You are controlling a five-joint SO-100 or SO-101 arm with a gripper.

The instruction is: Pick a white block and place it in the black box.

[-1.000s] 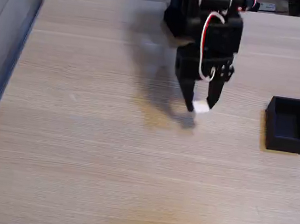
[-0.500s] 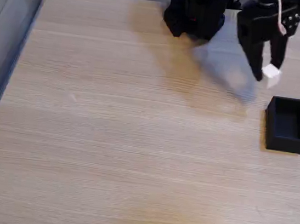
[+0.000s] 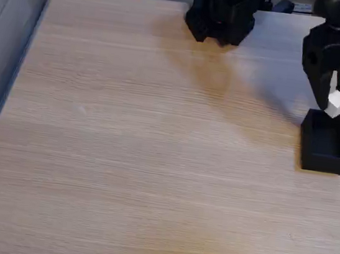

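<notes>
1. Gripper (image 3: 332, 102), black two-finger pincer, pinches the small white cube block (image 3: 337, 103) tight.
2. Block hangs over the matte black open-topped box (image 3: 326, 142), at its 12 o'clock rim.
3. Box sits at 3 o'clock on the pale wooden table (image 3: 140, 161).

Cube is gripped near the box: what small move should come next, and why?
Probably nudge the gripper slightly toward the box's middle, then open. In the fixed view the white block hangs by the far rim of the black box, so releasing now might catch the wall.
</notes>
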